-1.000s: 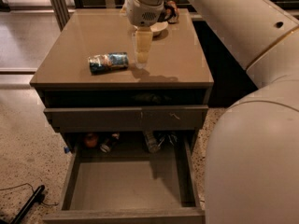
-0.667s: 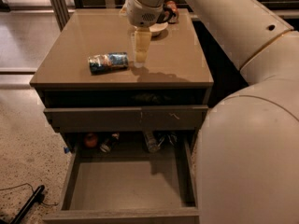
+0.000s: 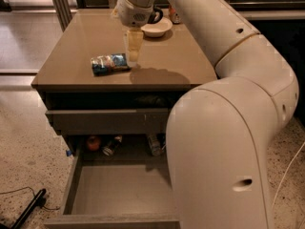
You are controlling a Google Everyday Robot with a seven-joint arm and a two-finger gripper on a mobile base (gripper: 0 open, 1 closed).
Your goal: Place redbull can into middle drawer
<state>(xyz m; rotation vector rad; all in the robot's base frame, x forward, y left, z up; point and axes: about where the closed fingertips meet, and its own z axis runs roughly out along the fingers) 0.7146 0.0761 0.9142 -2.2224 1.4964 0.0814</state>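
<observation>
The redbull can, blue and silver and slightly dented, lies on its side on the brown cabinet top, left of centre. My gripper hangs pointing down over the top, just right of the can and apart from it. Below, the middle drawer is pulled out wide, with a bare flat floor; my arm hides its right part.
A white bowl sits at the back of the top, behind the gripper. The upper drawer front stands slightly out. Behind the open drawer lie an orange-red fruit and two bottles. A black cable and rod lie on the floor at left.
The gripper has shifted a little left, closer to the can. The arm's elbow has swung in and covers more of the open drawer's right side. The can has not moved.
</observation>
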